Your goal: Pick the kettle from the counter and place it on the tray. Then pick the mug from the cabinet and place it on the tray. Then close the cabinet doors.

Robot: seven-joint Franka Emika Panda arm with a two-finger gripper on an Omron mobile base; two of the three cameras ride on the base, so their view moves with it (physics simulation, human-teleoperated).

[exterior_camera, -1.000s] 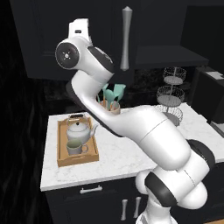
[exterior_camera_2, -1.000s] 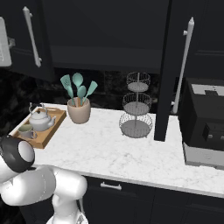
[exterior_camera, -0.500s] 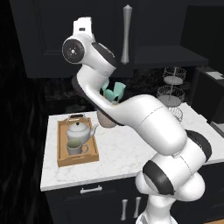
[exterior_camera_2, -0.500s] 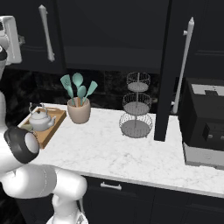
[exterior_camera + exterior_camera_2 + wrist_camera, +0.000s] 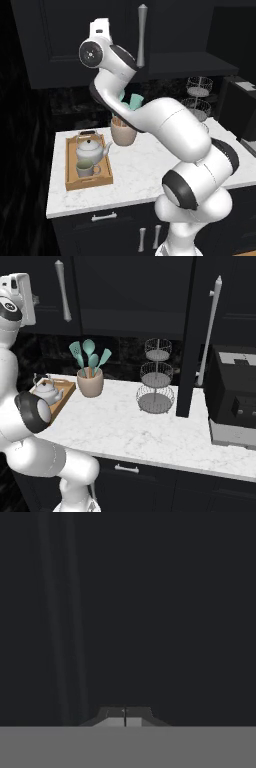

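Note:
The pale kettle [image 5: 90,149] and the small mug [image 5: 86,169] both sit in the wooden tray [image 5: 71,176] at the left end of the marble counter [image 5: 145,172]. The kettle [image 5: 45,391] also appears in the right base view, on the tray [image 5: 66,387]. My arm reaches high, and its hand [image 5: 101,25] is up against the left cabinet door [image 5: 60,45]. In the hand view my gripper [image 5: 125,716] is shut on nothing, close to a flat black panel. The left door's bar handle [image 5: 62,291] hangs right of my hand. The right door [image 5: 187,336] stands open, edge-on.
A tan utensil pot [image 5: 90,381] with teal tools stands right of the tray. Further right are a three-tier wire stand [image 5: 157,376] and a black appliance [image 5: 235,396]. Dark drawers [image 5: 105,225] run under the counter.
My hand has moved up and to the right along the left cabinet door. In the right base view that door and its handle have swung to the right, toward closing.

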